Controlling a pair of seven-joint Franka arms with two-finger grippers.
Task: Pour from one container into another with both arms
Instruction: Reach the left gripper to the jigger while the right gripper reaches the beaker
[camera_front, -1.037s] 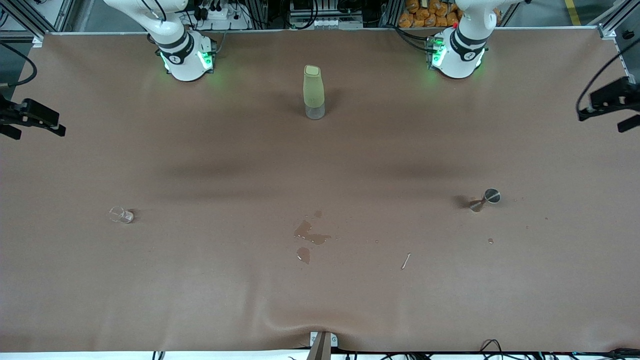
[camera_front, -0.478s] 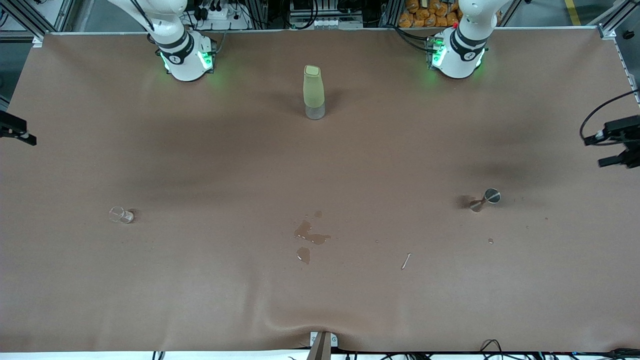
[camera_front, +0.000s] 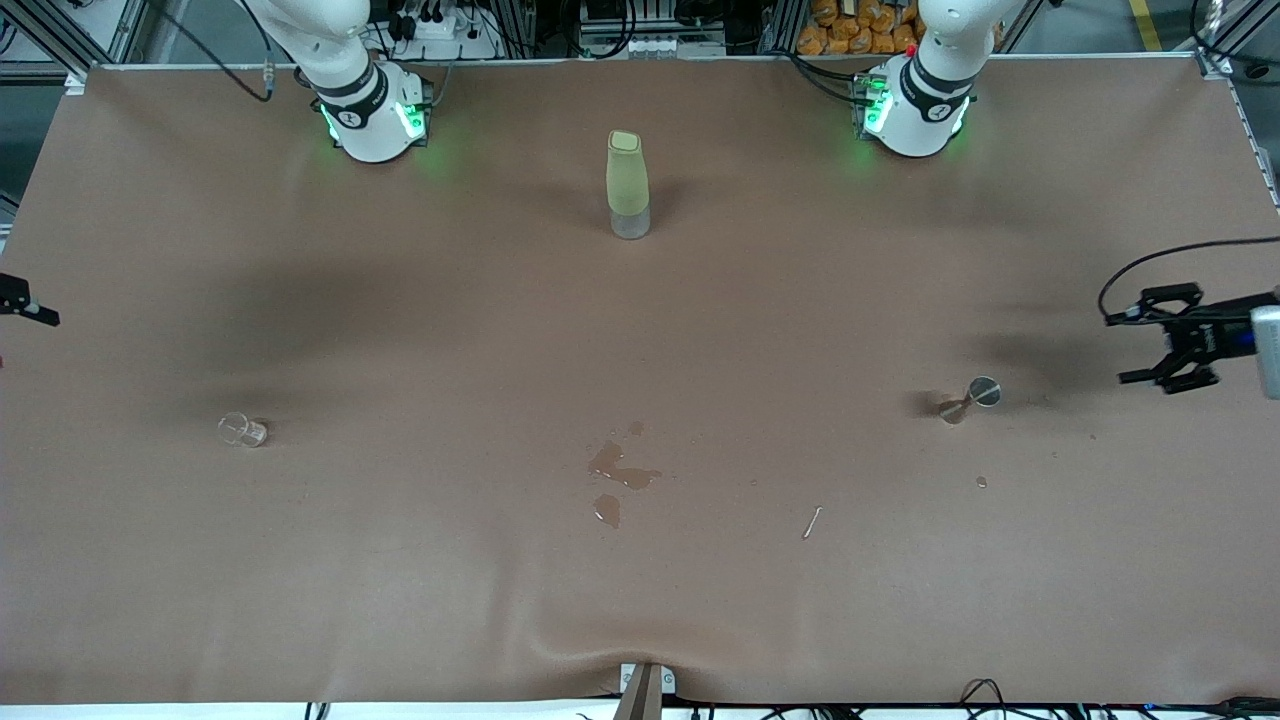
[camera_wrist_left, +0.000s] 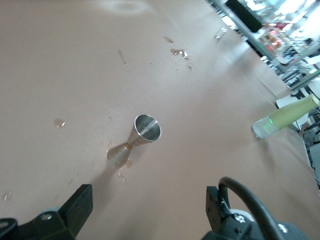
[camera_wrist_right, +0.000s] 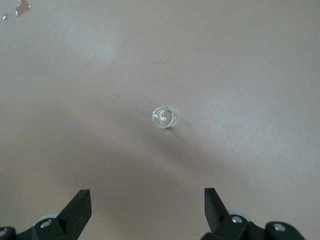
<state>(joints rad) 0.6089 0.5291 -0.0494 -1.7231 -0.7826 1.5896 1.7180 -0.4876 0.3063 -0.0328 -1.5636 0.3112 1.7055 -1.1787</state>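
A grey metal jigger (camera_front: 975, 396) stands upright on the brown table toward the left arm's end, its round rim up (camera_wrist_left: 141, 138). My left gripper (camera_front: 1121, 349) hangs open over the table beside it, toward the table's end, with nothing between its fingers (camera_wrist_left: 146, 214). A tiny clear glass cup (camera_front: 242, 430) stands toward the right arm's end. My right gripper (camera_wrist_right: 146, 209) is open above the table with the cup (camera_wrist_right: 163, 117) ahead of it. Only a black tip of that gripper (camera_front: 28, 309) shows at the front view's edge.
A tall pale-green bottle (camera_front: 627, 185) with a clear base stands mid-table between the arm bases. Spilled liquid (camera_front: 617, 472) lies near the middle. A small pale stick (camera_front: 811, 521) and a droplet (camera_front: 981, 482) lie nearer the front camera than the jigger.
The left gripper has swung in over the table toward the jigger. The right gripper has slid almost out of the front view. Both stay open. Cup and jigger have not moved.
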